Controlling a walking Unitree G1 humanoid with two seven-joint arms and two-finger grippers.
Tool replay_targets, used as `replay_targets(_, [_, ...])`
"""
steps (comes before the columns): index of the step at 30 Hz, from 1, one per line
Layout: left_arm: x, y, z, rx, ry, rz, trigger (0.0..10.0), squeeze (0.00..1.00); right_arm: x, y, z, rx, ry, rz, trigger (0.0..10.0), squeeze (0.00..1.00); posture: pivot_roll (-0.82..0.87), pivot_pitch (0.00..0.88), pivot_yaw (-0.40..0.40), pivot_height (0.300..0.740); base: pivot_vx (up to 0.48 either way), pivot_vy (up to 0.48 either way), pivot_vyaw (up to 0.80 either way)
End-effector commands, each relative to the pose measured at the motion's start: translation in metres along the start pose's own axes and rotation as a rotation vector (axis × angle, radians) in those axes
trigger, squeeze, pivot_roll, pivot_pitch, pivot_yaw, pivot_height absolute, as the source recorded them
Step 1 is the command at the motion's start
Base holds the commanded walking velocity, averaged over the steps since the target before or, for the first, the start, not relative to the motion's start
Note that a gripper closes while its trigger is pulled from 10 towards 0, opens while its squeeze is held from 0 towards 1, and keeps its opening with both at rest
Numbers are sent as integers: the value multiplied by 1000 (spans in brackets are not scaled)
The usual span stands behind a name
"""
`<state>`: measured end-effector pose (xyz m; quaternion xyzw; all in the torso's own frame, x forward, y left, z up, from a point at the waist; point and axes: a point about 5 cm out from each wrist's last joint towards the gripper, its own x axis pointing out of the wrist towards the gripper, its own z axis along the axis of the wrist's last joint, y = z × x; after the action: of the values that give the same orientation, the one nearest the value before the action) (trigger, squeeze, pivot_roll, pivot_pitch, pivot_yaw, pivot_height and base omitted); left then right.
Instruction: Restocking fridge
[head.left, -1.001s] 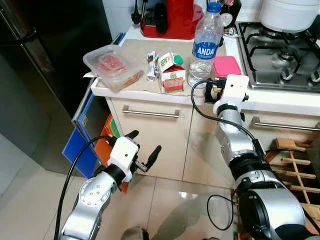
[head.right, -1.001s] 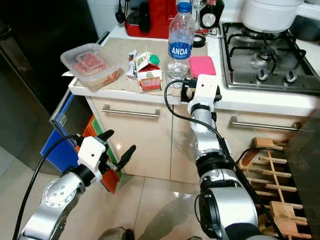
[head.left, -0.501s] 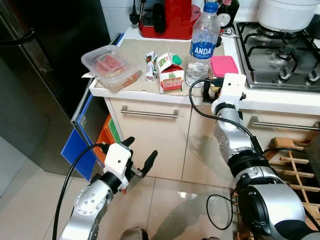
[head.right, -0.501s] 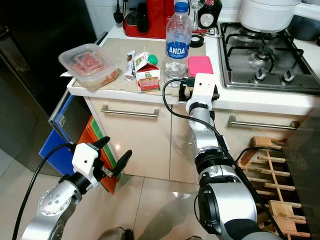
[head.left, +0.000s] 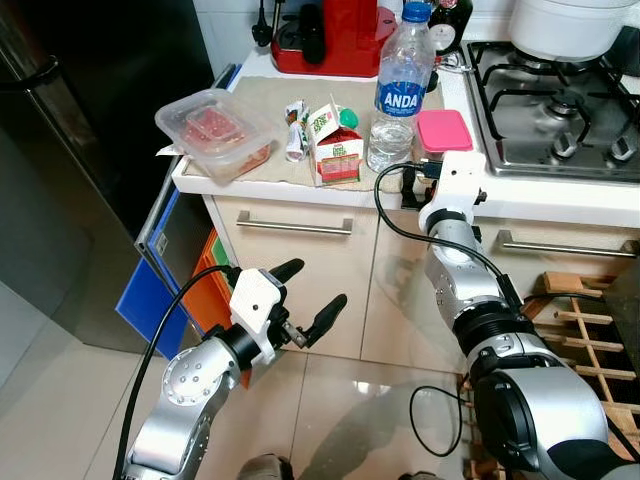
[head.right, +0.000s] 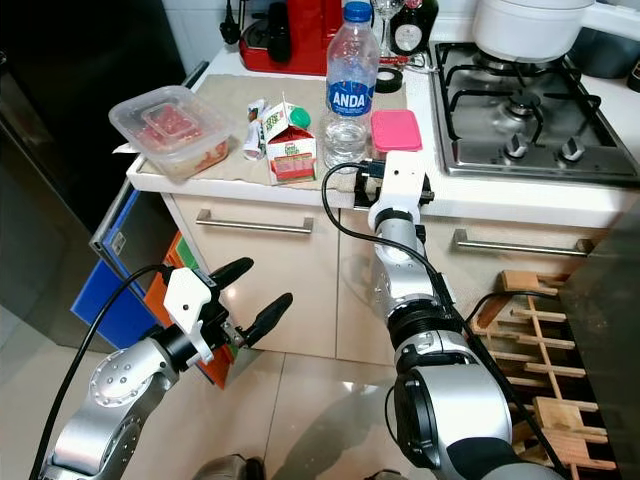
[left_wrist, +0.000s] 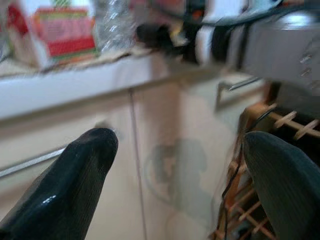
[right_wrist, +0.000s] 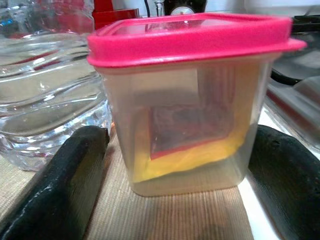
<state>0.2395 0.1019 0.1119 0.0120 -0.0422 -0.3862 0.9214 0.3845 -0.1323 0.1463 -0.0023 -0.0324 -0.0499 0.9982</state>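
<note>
A pink-lidded tub (head.left: 444, 130) with something yellow and red inside stands near the counter's front edge, beside the ANDA water bottle (head.left: 400, 85). My right gripper (right_wrist: 180, 137) is open at the counter edge. Its fingers (right_wrist: 62, 182) lie on either side of the tub, which sits just beyond their tips. A small carton (head.left: 335, 150), a sachet (head.left: 293, 130) and a clear meat box (head.left: 215, 130) stand further left. My left gripper (head.left: 318, 283) hangs open and empty, low in front of the cabinet drawers. The dark fridge (head.left: 80, 150) is at the left, door shut.
A gas hob (head.left: 560, 100) with a white pot (head.left: 575, 25) is at the right of the counter, and a red machine (head.left: 335, 35) at the back. Blue and orange flat items (head.left: 150, 290) lean between fridge and cabinet. A wooden rack (head.left: 590, 320) stands on the floor at the right.
My left arm has risen and swung right, nearer the cabinet front, its fingers still apart. The right gripper has stayed at the tub. The camera has shifted slightly.
</note>
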Motion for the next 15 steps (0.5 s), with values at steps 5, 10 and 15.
replay_targets(5, [4, -6, 5, -4, -18, -43, 10000, 0, 1, 1, 3, -5, -7, -5, 0, 0, 148, 88, 66, 740, 0, 0, 0])
replay_targets(10, [4, -8, 5, 21, -13, -67, 10000, 0, 2, 2, 4, -6, -9, -6, 0, 0, 146, 91, 63, 740, 0, 0, 0])
replay_targets(15, [6, -8, 4, -6, -5, -48, 10000, 0, 2, 4, 4, -3, -12, -1, 0, 0, 145, 93, 65, 740, 0, 0, 0])
